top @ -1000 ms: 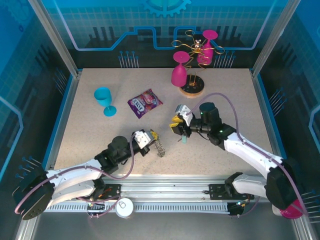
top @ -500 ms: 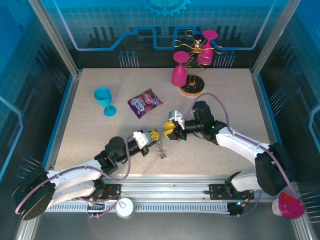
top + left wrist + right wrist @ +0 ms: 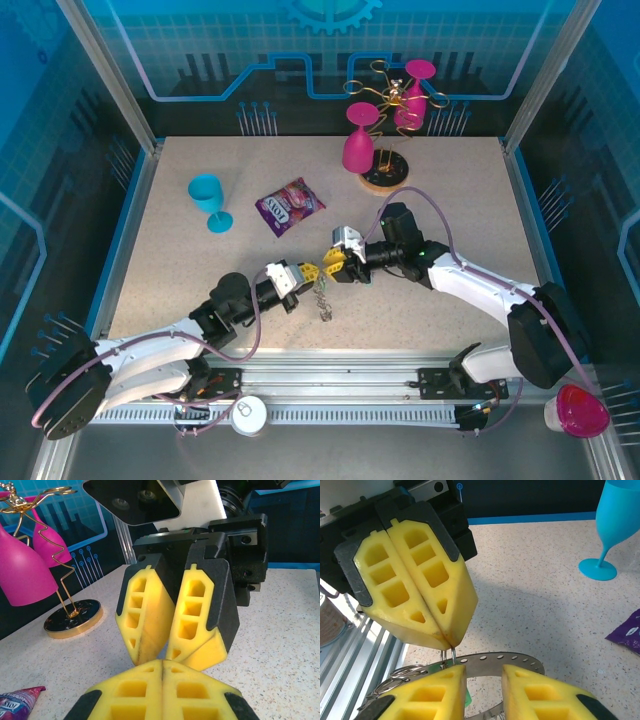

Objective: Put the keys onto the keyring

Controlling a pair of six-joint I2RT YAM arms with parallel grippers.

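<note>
The keyring [image 3: 322, 298], a dark metal band with holes and wire loops, hangs below my left gripper [image 3: 308, 272], which is shut on one of its wire loops. In the right wrist view the left gripper [image 3: 451, 644] pinches that loop above the keyring's band [image 3: 510, 660]. My right gripper [image 3: 332, 263] faces it tip to tip, its jaws apart over the band [image 3: 484, 680]. A bright green bit [image 3: 468, 700], likely a key's head, shows by its left pad; I cannot tell whether it is held. In the left wrist view my shut left gripper [image 3: 162, 664] meets the right gripper's fingers [image 3: 145, 630].
A purple snack packet [image 3: 289, 206] lies behind the grippers and a blue goblet [image 3: 208, 200] stands at the left. A gold wire rack on a round base [image 3: 385, 178] holds pink glasses [image 3: 358, 148] at the back. Bare table lies to the right.
My right gripper has moved left until it meets the left gripper over the keyring, and its jaws have narrowed. The left gripper stays shut on the ring.
</note>
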